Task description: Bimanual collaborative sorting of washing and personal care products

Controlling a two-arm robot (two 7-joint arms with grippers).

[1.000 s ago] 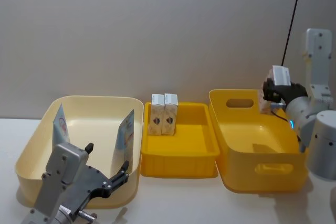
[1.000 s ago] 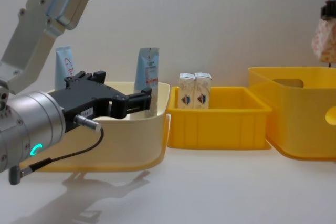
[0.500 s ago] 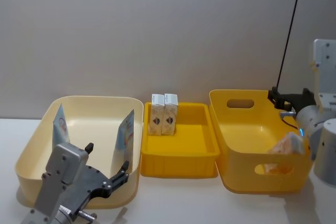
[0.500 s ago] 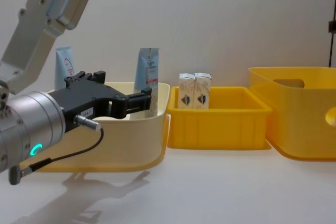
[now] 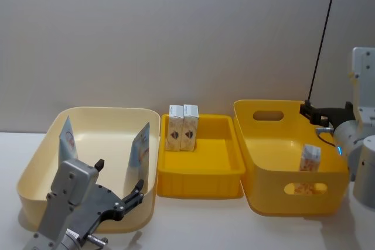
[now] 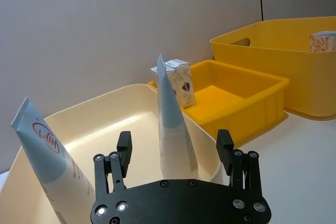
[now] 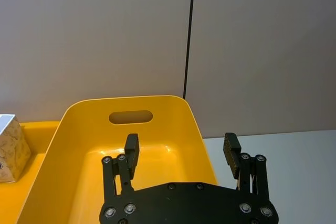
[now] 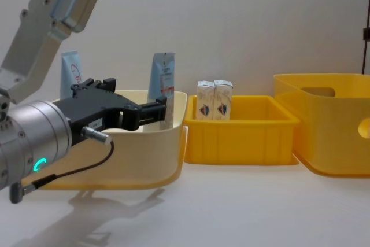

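Two pale blue tubes [image 5: 67,140] [image 5: 140,149] stand leaning in the cream tub [image 5: 105,113]. My left gripper [image 5: 119,175] hovers open at that tub's near rim, fingers either side of the nearer tube [image 6: 173,129] without touching it. Two small white cartons [image 5: 183,126] stand side by side at the back left of the middle yellow tray [image 5: 202,177]. A third carton [image 5: 309,159] stands inside the right yellow tub [image 5: 275,203], by its front wall. My right gripper [image 5: 309,111] hangs open above that tub's far right rim, holding nothing.
The three containers stand in a row on the white table, close to the grey wall. A black cable [image 5: 325,27] runs up behind my right arm. Bare table [image 8: 231,206] lies in front of the containers.
My right gripper held a carton above the right tub, then opened. The carton dropped into the tub and now stands there. The left arm has not moved.
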